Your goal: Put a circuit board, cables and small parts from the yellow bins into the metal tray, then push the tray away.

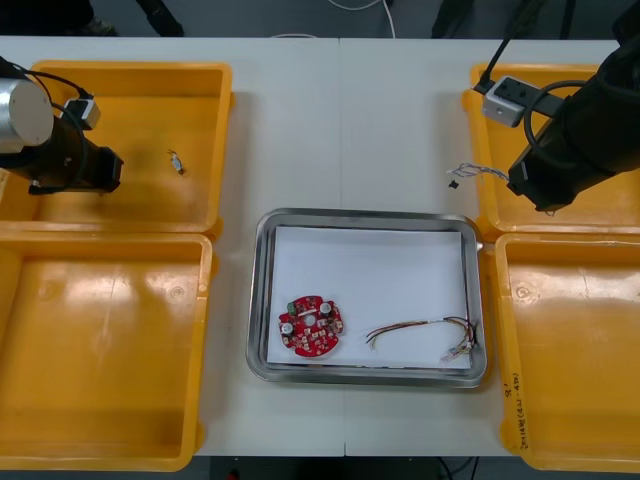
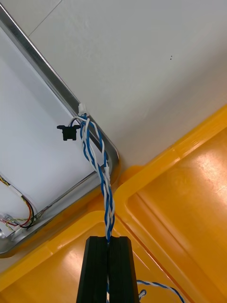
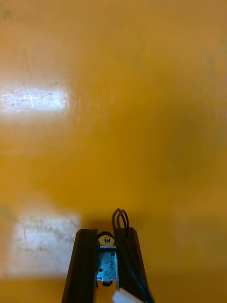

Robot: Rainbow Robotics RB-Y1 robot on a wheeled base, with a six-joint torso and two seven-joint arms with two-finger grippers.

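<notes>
The right hand (image 2: 108,240) hangs above the far-right yellow plastic bin (image 1: 481,205), its fingers pressed close and pinching the twisted blue and white cable (image 2: 97,156). The cable's free end, with a small black connector (image 2: 67,132), trails out past the bin wall toward the far right corner of the shiny metal tray (image 1: 262,300).

The step in hand looks to be carrying this cable across. To do it well, the grip should be high enough that the dangling connector clears the tray's rim rather than hooking on it. It should then come down over the bare white middle so the connector touches first and the rest folds in behind. Release is best kept clear of the round red circuit board (image 1: 310,326) and the red and yellow cable (image 1: 420,328) already lying near the tray's front edge — dropped there, the wires could tangle.

The left hand (image 3: 106,234) is over the far-left yellow bin (image 1: 215,150), fingers pinching a small metal part (image 3: 107,265) with thin black wire loops — it wants a straight lift clear of the wall before crossing the tabletop (image 1: 340,130).
</notes>
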